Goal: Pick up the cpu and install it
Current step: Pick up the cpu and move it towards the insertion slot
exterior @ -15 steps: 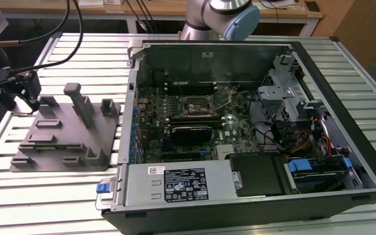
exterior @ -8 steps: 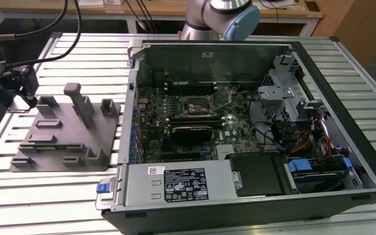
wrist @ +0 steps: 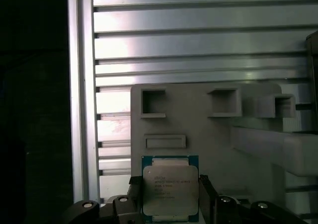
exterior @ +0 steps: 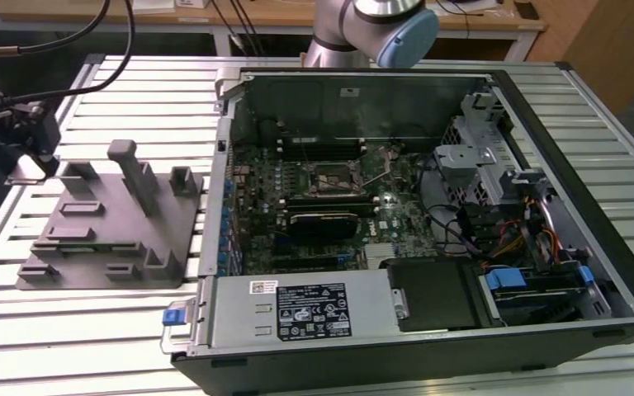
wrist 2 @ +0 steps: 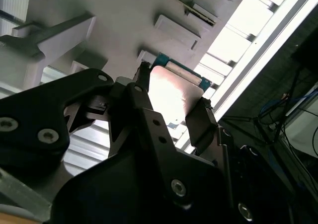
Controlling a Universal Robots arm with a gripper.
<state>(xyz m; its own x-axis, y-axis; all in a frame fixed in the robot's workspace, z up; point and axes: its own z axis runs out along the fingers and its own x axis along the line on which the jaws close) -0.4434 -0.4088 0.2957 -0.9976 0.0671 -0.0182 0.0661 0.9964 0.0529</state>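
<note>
Partly cut off, the gripper (wrist: pixel 170 186) clamps the cpu (wrist: pixel 170 182), a flat silvery square rimmed green, over the matte grey fixture (wrist: pixel 208 124) near the edge of the ribbed table (wrist: pixel 198 40).

You see faint print on the cpu (wrist: pixel 170 188) lid and a black label (exterior: pixel 314 312) on the power supply (exterior: pixel 240 318); neither is legible.

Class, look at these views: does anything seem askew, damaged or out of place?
Nothing stands out. The cpu sits square between the jaws of the gripper at the grey fixture, with no visible damage.
</note>
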